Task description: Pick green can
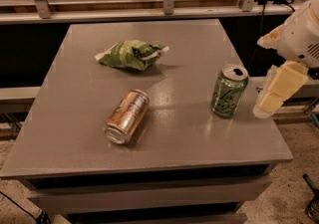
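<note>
No lettering is readable, even on the green can (229,91); the end effector (266,104) hangs beside the right edge of the bench (189,44).

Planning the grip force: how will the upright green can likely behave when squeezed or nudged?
The green can stands upright and slim near the right edge of the table, so a sideways nudge would probably tip it. Its smooth round wall may slip or dent. The gripper hangs right of it.

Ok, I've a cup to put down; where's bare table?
Bare: left of the gold can, the front strip of the table, far right behind the green can. Crowded: the right edge, where the gripper sits beside that can.
</note>
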{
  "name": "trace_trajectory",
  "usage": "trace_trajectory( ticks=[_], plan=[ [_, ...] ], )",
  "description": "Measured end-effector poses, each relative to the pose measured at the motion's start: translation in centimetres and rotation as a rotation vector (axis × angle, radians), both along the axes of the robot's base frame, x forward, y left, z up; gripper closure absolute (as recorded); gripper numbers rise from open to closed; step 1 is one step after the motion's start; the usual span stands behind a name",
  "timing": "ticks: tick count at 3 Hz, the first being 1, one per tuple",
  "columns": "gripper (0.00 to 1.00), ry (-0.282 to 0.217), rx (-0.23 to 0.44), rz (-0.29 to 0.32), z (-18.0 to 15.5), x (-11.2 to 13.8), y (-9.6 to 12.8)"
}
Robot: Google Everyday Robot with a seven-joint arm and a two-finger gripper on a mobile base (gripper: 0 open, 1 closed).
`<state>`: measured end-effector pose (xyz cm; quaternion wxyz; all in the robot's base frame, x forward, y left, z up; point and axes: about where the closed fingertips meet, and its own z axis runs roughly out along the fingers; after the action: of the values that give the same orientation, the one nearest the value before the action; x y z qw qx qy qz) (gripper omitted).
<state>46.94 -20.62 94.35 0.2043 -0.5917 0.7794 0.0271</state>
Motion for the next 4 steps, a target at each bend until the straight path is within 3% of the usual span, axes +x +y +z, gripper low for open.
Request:
trace_trajectory(
  ticks=[2, 3, 4],
  plan=[
    [0.01, 0.022, 0.126, 0.048, -2.2, 2.0, 2.7],
    [0.21, 0.017, 0.248, 0.106, -2.6, 2.9, 4.4],
    [0.45, -0.012, 0.305, 0.163, -1.7, 3.3, 5.7]
  ],
)
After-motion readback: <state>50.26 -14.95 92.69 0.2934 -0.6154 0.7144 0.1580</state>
